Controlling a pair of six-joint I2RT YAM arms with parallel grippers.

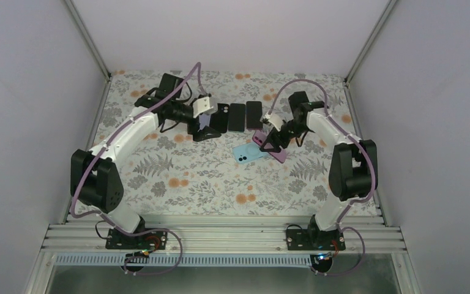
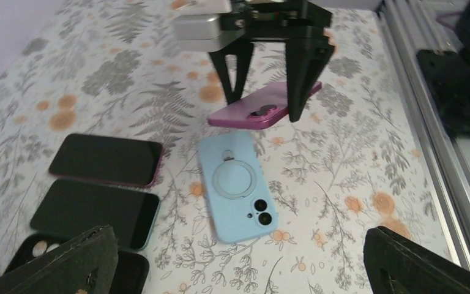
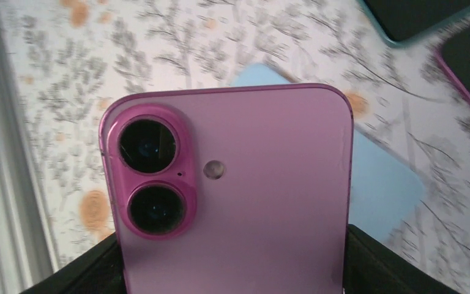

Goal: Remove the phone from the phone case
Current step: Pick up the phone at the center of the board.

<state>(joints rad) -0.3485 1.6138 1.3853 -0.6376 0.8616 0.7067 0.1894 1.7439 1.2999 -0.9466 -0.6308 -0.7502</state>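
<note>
Right gripper: clamped on the pink phone. My fingers press its two long edges, and the camera end sticks out free.

Pink phone: centre right of the top view, tilted, back face up. I cannot tell whether a thin case is on it.

Left gripper: spread wide with nothing between the fingers. It sits left of centre in the top view, apart from the phone.

Blue case: flat on the table, just below the pink phone in the left wrist view. Its dark lens holes suggest a phone inside, but that is my judgement only.

Nearby: two dark-screened phones lie side by side at the left of the left wrist view. A black case lies beside them.

Risk, slip: I hold smooth edges near the middle only, so a free end could pivot down or slide out.

Risk, collision: a drop or a careless lowering would land the phone on the blue case.

Risk, wrong thing: if the blue case is the real target, I am holding the wrong piece.

Risk, arms: bringing my left fingers in could knock the right wrist, because the gap between them is small.
</note>
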